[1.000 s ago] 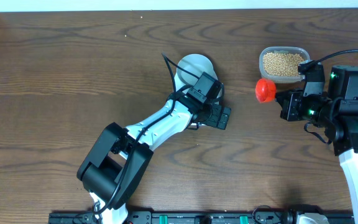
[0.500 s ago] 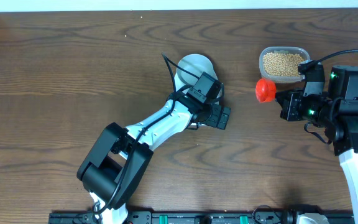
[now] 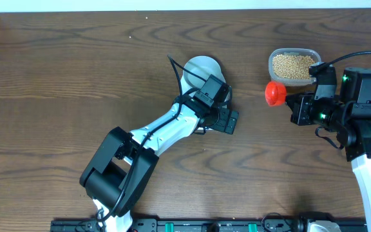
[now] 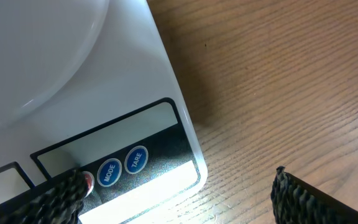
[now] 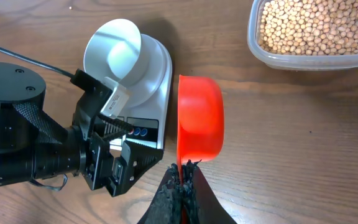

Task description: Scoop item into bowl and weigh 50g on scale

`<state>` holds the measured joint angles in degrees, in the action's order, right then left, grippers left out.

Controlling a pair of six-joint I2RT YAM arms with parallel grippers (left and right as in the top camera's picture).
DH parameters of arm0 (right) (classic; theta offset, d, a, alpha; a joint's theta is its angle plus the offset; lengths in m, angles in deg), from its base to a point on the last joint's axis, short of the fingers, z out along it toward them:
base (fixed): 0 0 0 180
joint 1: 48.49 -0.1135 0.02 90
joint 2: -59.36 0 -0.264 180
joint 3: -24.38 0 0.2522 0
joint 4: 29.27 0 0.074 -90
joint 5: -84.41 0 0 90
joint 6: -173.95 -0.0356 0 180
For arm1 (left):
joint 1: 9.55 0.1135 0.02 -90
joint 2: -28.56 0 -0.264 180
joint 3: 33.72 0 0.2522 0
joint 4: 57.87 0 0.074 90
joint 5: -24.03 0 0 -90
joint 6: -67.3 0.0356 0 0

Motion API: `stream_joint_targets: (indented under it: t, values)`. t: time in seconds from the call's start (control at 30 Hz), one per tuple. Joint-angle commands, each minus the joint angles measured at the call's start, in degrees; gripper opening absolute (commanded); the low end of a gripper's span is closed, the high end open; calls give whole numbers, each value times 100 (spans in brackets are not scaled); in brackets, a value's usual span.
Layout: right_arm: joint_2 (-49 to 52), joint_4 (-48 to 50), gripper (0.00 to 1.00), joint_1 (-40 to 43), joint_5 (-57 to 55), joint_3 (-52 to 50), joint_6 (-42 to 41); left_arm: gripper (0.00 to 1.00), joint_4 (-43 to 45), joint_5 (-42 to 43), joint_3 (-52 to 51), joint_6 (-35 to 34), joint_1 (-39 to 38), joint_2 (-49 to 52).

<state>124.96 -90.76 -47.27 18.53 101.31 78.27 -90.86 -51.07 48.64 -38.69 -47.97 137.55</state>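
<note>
The pale bowl [image 3: 201, 68] stands on the white scale [image 5: 156, 87] and looks empty in the right wrist view [image 5: 118, 55]. My left gripper [image 3: 228, 121] is open over the scale's button end [image 4: 135, 162]. Its left finger [image 4: 58, 198] lies against the red button [image 4: 88, 182]; its right finger hangs over bare wood. My right gripper [image 5: 182, 182] is shut on the handle of a red scoop [image 5: 199, 118], held between the scale and the beans [image 3: 293, 64]. No beans show in the scoop [image 3: 275, 93].
The beans lie in a clear plastic container [image 3: 275, 55] at the back right, also in the right wrist view [image 5: 253, 43]. The left arm [image 3: 166, 132] stretches diagonally across the middle of the wooden table. Blue MODE [image 4: 109, 172] and TARE [image 4: 136, 160] buttons face the left wrist camera.
</note>
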Motion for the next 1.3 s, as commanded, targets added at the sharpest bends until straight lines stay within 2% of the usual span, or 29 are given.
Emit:
stream_joint_targets:
  t: [0.0, 0.33, 0.53, 0.83, 1.27]
  values:
    - [-76, 15, 1, 35, -24, 142, 15, 98, -81, 116, -50, 92, -20, 46]
    - [-76, 57, 1, 35, -24, 142, 15, 98, -72, 26, -35, 372, 33, -1493]
    - [-76, 188, 1, 35, -22, 142, 13, 98, -74, -737, -35, 376, 229, -2155]
    - [-72, 361, 1, 35, -74, 142, 15, 98, -39, -833, -35, 372, 662, -2218]
    - [-9, 358, 1, 35, -197, 142, 13, 98, -85, -833, -35, 372, 728, -2218]
